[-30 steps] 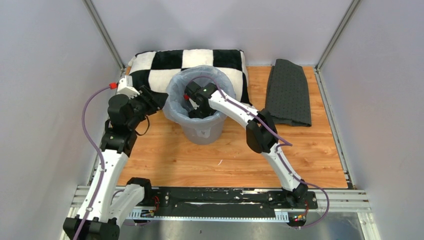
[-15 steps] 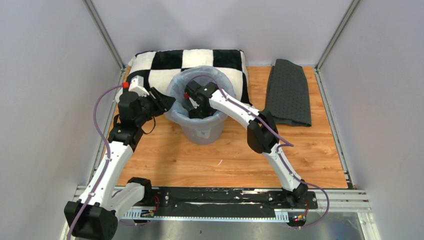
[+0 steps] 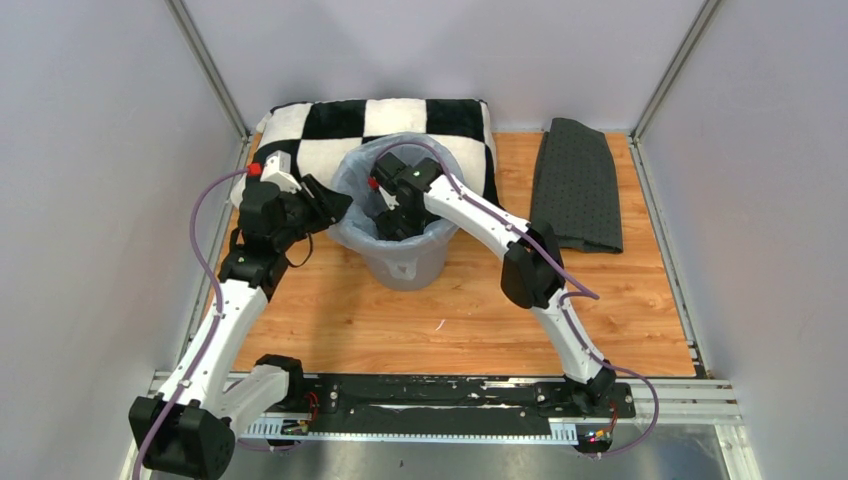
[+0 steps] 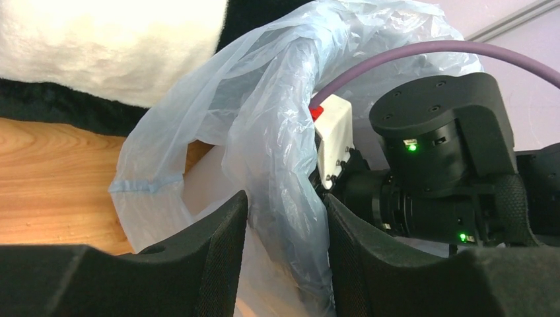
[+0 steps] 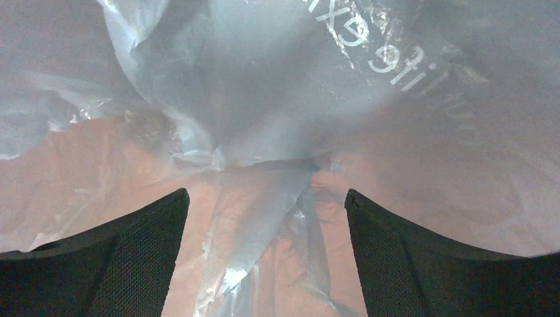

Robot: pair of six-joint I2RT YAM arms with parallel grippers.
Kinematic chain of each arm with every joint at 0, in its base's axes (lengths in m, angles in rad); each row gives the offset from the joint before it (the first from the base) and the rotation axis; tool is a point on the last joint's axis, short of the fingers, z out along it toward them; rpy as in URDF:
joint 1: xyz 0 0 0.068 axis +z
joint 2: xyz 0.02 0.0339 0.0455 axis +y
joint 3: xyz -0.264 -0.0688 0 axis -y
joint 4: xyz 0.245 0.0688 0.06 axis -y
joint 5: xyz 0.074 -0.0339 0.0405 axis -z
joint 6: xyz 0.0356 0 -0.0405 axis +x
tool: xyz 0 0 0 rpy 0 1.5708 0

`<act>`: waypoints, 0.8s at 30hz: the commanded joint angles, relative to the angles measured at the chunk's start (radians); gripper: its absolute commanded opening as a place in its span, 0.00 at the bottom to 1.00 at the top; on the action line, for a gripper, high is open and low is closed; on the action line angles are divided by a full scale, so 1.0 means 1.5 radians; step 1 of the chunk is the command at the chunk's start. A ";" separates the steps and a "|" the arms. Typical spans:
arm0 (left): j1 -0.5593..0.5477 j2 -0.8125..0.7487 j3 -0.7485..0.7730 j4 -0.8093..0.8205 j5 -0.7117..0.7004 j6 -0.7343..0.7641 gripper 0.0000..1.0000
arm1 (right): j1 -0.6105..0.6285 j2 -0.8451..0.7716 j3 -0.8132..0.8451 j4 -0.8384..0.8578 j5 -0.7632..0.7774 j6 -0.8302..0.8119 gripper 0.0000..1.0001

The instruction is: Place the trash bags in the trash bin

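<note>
The grey trash bin stands on the wooden table, with the pale blue trash bag lining it and draped over its rim. My left gripper is at the bin's left rim. In the left wrist view its fingers stand part open around the bag's bunched edge. My right gripper reaches down inside the bin. In the right wrist view it stands open above the bag's crinkled bottom, where white lettering shows. Nothing is between its fingers.
A black-and-white checkered pillow lies right behind the bin. A dark grey mat lies at the back right. Bare wooden table lies in front of the bin. Enclosure walls stand close on both sides.
My left arm has shifted slightly right at the bin's left rim, and its jaws have narrowed on the bag's edge. The right wrist has shifted slightly inside the bin.
</note>
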 commanded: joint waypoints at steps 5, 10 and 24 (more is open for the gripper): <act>-0.007 0.012 0.006 -0.033 -0.010 0.025 0.49 | 0.005 -0.039 0.010 -0.031 0.019 0.000 0.89; -0.011 0.011 0.007 -0.036 -0.009 0.028 0.49 | 0.005 -0.030 0.019 -0.036 0.037 0.005 0.89; -0.026 0.011 0.014 -0.038 -0.018 0.028 0.49 | 0.021 -0.023 0.054 -0.068 0.067 0.009 0.84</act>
